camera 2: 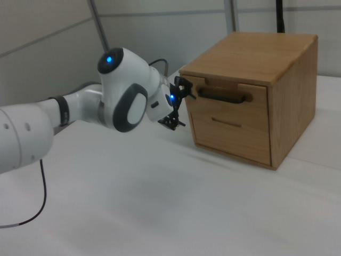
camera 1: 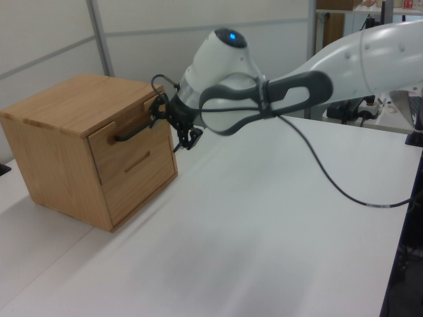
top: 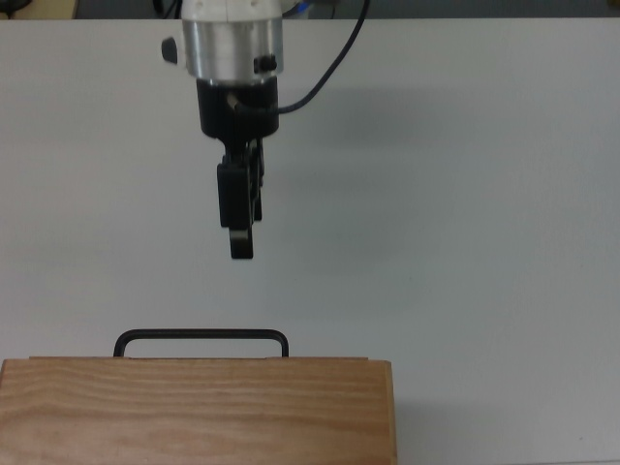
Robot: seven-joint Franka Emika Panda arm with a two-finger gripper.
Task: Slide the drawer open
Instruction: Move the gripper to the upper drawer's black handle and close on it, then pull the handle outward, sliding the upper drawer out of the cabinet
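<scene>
Drawer (camera 1: pixel 125 142) shut, handle (camera 1: pixel 135 129) untouched.
My tool (camera 1: pixel 177 124), fingers apart, hovers near the handle, at its 12 o'clock in the top view.

The drawer (camera 1: pixel 129 140) is the upper front panel of a light wood cabinet, fitted with a slim black bar handle (camera 1: pixel 137 129) that runs across its width. It sits shut, its front flush with the cabinet face, above a second, lower panel. In the top view only the handle (top: pixel 201 336) shows, standing out from the cabinet's front edge. In the right view the drawer (camera 2: pixel 226 104) faces the right view's left.
</scene>
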